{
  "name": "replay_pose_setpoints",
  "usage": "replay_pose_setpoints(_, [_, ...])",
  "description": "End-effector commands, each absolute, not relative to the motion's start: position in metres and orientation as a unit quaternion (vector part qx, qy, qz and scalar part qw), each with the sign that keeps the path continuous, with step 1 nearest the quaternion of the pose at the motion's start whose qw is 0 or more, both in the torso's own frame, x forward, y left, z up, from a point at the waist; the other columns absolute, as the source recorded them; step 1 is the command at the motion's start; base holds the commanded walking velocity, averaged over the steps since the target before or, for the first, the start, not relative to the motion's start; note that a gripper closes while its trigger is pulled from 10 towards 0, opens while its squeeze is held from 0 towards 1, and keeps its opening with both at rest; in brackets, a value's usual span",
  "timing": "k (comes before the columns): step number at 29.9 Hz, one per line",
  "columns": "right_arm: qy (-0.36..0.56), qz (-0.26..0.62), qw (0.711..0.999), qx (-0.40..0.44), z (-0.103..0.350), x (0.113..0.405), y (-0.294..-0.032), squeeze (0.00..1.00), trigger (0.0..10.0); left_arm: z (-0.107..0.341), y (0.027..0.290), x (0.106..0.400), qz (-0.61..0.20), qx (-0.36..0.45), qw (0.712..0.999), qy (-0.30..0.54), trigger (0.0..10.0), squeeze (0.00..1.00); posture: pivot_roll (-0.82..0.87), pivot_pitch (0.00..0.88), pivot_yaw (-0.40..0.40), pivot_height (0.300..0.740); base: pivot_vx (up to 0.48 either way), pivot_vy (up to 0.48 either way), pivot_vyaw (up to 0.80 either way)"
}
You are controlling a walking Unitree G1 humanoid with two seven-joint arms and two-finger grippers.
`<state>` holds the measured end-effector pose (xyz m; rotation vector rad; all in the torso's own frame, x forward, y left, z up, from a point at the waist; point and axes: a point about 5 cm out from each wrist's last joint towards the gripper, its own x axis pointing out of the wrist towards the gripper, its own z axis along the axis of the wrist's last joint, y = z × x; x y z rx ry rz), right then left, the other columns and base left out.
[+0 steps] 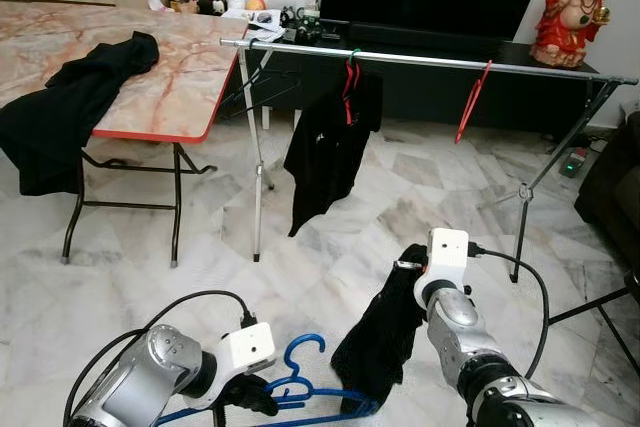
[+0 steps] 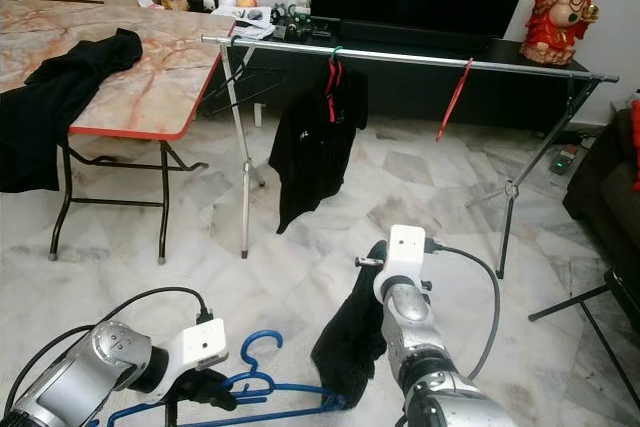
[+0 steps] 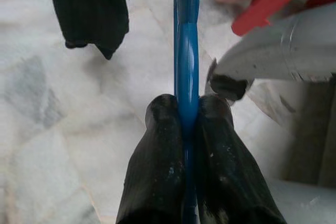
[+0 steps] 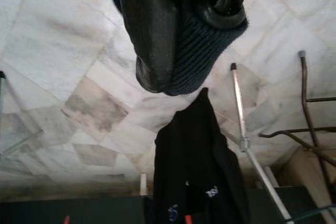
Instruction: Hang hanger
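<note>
Low in front of me, my left gripper point(image 1: 250, 395) is shut on the blue hanger point(image 1: 300, 367). In the left wrist view its two fingers point(image 3: 157, 171) pinch the blue hanger's bar point(image 3: 186, 51). My right gripper point(image 1: 408, 267) is raised to the right and is shut on a black garment point(image 1: 385, 337). That garment hangs down onto the blue hanger's right end. In the right wrist view the fingers point(image 4: 147, 24) clamp its dark knitted edge point(image 4: 194, 40). The clothes rail point(image 1: 430, 60) runs across ahead of me, at some distance.
On the rail hang a black shirt point(image 1: 330, 147) on a red hanger and an empty red hanger point(image 1: 472, 102). A folding table point(image 1: 150, 117) with black clothes point(image 1: 70, 97) stands to the left. Rack legs point(image 1: 257, 177) rest on the marble floor; a dark sofa point(image 1: 615, 187) is right.
</note>
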<state>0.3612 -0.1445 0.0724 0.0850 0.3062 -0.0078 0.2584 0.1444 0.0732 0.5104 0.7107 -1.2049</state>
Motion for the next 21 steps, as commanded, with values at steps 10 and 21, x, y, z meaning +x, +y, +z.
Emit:
replay_pose_setpoints(10, [0.187,0.024,0.982,0.022,0.067,0.360,-0.137,0.00,10.0,0.083,0.133,0.283,-0.493,0.247,0.787,0.278,10.0,0.00,0.16,0.000,-0.123,0.740,0.000,0.000,0.00])
replay_pose_setpoints(21, [0.197,0.017,0.980,0.024,0.063,0.357,-0.140,0.00,10.0,0.090,0.134,0.295,-0.441,0.228,0.836,0.232,10.0,0.00,0.16,0.000,-0.128,0.740,0.000,0.000,0.00])
